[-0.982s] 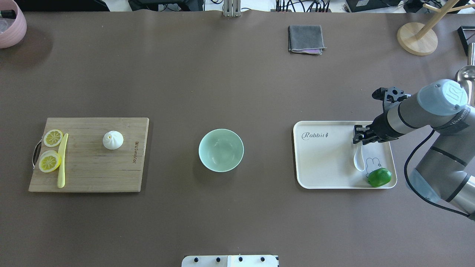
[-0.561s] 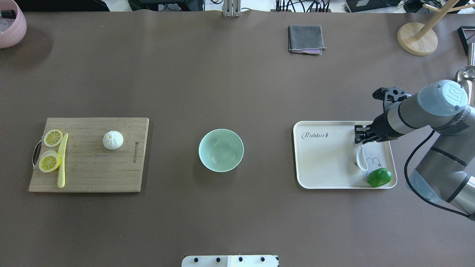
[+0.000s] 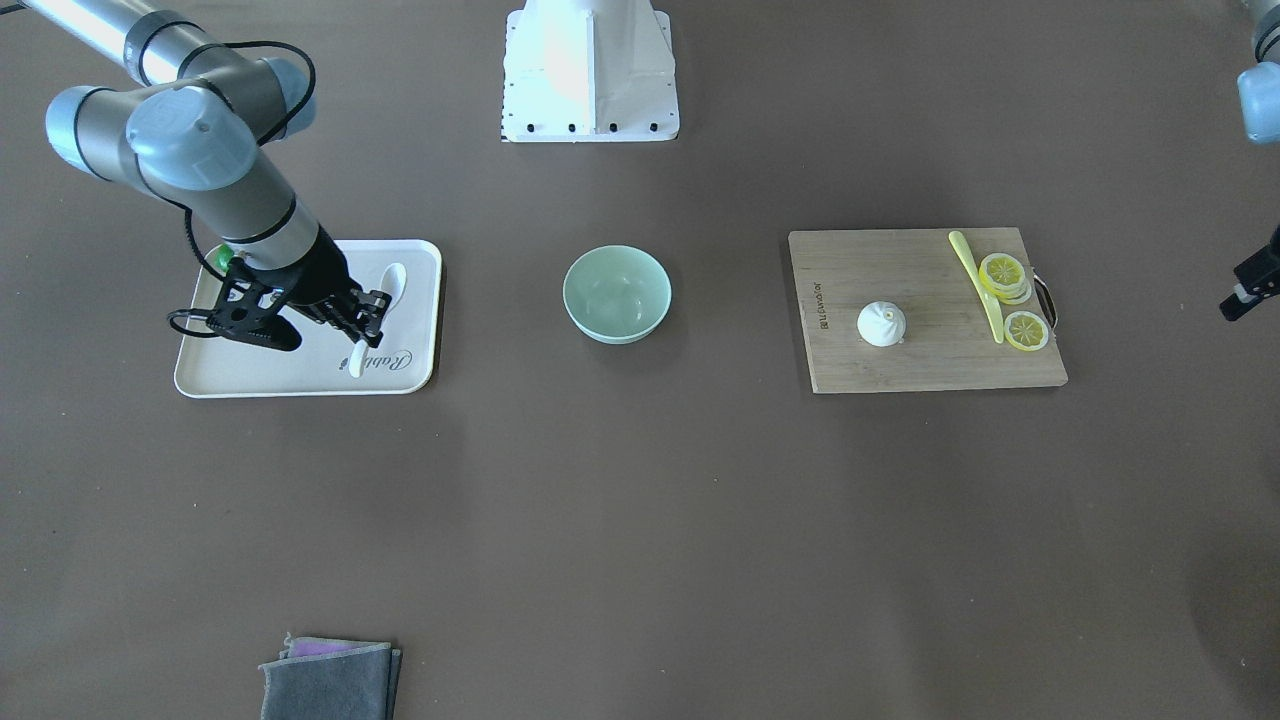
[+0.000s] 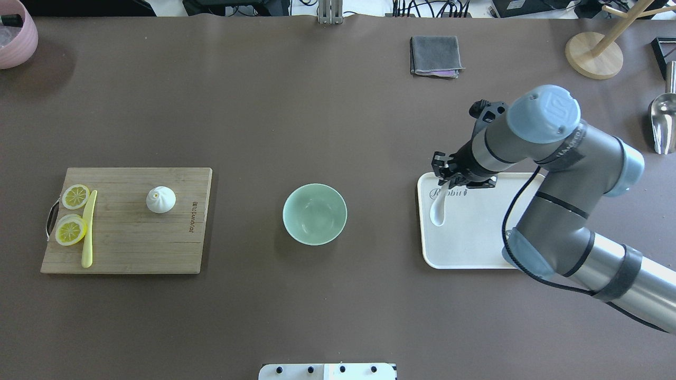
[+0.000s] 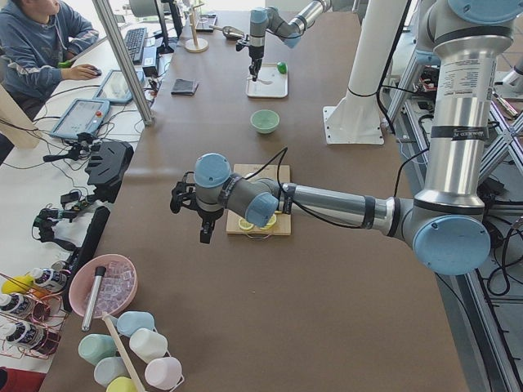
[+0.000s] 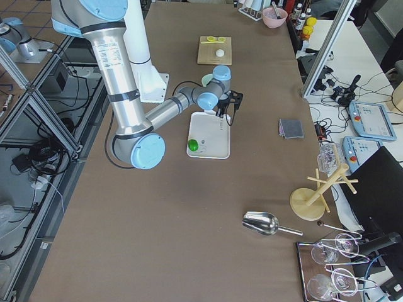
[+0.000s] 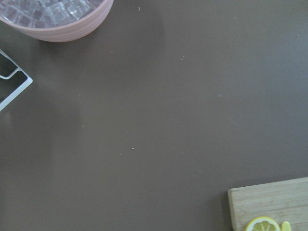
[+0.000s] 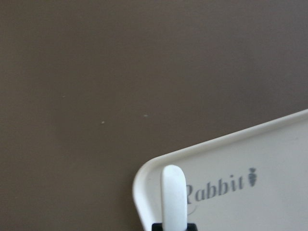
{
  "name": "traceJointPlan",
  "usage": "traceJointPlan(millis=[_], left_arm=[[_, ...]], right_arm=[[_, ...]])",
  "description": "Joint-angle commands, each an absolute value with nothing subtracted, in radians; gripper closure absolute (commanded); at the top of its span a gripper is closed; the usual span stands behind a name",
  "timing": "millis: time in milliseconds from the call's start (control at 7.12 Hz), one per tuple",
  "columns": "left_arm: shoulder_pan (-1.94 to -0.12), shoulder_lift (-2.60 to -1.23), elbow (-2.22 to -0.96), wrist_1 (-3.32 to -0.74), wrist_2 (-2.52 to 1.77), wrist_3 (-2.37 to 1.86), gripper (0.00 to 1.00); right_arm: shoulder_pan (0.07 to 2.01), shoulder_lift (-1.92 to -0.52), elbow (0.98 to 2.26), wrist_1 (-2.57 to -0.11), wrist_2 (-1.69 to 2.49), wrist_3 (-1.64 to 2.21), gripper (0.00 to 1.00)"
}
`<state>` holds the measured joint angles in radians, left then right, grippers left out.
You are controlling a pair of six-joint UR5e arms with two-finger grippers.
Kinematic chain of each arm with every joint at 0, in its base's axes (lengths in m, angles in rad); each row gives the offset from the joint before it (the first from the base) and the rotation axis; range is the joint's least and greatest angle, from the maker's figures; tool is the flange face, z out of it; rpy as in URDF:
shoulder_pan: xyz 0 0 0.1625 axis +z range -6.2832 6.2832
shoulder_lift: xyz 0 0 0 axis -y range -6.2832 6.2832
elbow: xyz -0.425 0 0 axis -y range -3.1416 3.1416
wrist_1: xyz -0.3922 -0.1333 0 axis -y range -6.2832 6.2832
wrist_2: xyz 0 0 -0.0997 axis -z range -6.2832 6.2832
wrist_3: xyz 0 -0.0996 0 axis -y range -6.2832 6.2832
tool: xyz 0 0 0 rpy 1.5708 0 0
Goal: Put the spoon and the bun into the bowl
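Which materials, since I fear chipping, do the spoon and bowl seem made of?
Spoon: glossy, thick, opaque white with a soft sheen; likely glazed ceramic, possibly melamine. Bowl: smooth pale mint with faint highlights inside; ceramic or hard plastic, cannot tell which.

Overhead, right arm hides lime; right wrist view's bottom edge cuts spoon, scoop unseen; left pincer clipped at front view's edge, jaw stance unreadable; pink bowl cut by top edge in left wrist view.
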<state>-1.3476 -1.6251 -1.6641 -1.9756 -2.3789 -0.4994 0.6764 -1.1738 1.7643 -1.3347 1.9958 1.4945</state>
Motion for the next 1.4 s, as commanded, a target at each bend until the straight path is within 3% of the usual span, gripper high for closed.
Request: traceJointPlan(millis=[0, 561, 702, 842, 1263], left_arm=[[-1.186, -1.704, -1.667, -2.046, -2.367, -0.808, 0.02], [-0.968, -1.821, -1.680, -2.046, -2.166, -1.089, 0.02], [-0.947, -1.825, -1.689, -2.046, -2.145, -1.098, 0.02], [-0.919, -1.825, -1.689, -2.046, -2.138, -1.097, 0.02], [-0.836, -1.813, -1.692, -2.046, -2.137, -1.083, 0.03]], right_arm=[[0.588, -0.969, 1.772, -1.520, 1.909, 1.704, 1.00], [0.494, -0.849, 1.682, -1.516, 1.747, 1.934, 1.00], [0.492, -0.835, 1.655, -1.513, 1.744, 1.936, 0.60], [0.495, -0.838, 1.655, -1.516, 1.738, 1.934, 0.01], [0.547, -0.847, 1.674, -1.520, 1.759, 1.907, 0.00]])
